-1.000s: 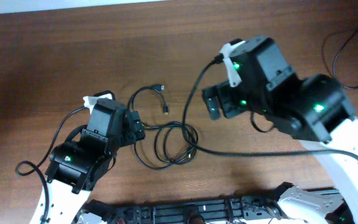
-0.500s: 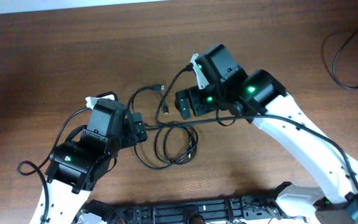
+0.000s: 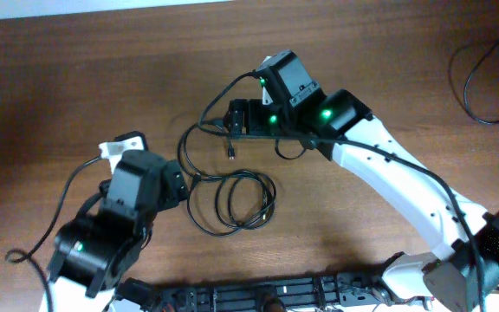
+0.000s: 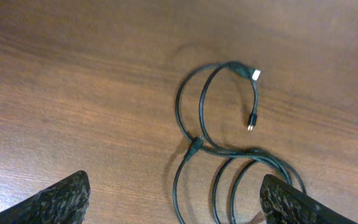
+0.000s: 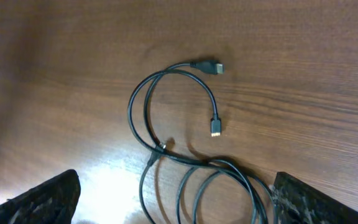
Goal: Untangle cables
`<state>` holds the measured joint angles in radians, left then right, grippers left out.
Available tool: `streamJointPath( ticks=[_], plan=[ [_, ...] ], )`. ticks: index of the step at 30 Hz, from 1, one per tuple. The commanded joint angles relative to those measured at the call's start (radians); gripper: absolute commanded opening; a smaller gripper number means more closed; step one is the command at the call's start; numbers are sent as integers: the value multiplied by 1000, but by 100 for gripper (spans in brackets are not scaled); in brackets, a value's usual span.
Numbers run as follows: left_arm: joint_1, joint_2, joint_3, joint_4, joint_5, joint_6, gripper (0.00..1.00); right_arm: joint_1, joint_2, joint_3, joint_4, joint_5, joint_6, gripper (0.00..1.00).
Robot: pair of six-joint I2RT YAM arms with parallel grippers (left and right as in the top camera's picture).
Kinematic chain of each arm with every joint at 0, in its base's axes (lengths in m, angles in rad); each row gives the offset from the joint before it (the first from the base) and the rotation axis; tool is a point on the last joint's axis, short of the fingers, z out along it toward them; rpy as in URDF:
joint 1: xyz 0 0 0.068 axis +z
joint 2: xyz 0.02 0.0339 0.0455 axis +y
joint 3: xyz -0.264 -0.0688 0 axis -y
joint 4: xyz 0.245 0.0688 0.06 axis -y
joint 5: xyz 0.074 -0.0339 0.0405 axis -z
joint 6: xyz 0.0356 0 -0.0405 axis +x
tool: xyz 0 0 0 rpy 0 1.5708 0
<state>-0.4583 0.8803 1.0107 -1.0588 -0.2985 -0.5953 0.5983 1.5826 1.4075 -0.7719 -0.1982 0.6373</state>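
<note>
Wood table [image 3: 68, 78] bears tangled cables [image 3: 225, 204].

Dark brown wood-grain table [image 3: 76, 69] across all three views, bordered overhead by a thin pale strip [image 3: 42, 9] along its far edge, with a soft bright patch of glare [image 5: 114, 186] in the right wrist view.

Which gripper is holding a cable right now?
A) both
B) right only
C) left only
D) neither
D: in the wrist views the left gripper and right gripper both stand open, and the cable lies loose on the table below them.
</note>
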Motion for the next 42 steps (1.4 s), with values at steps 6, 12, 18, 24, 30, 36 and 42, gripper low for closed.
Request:
streamJointPath(
  ticks=[6, 12, 18, 24, 30, 36, 42],
  plan=[
    [-4, -140, 5, -10, -39, 24, 89, 32, 98, -2, 74, -86, 109, 91],
    [-4, -192, 5, -42, -39, 24, 88, 121, 163, -2, 173, -75, 162, 87],
    [-4, -243, 5, -42, -38, 24, 84, 169, 259, -2, 235, -79, 237, 85],
    [-4, -272, 5, -35, 4, 24, 85, 194, 330, -2, 290, -84, 244, 81],
    [-4, -272, 5, -35, 16, 24, 86, 227, 389, -2, 370, -82, 244, 73],
    [-4, -272, 5, -35, 24, 24, 86, 233, 435, -2, 379, -79, 244, 60],
    [-4, -272, 5, -35, 56, 24, 86, 233, 490, -2, 414, -79, 244, 52]
  ],
)
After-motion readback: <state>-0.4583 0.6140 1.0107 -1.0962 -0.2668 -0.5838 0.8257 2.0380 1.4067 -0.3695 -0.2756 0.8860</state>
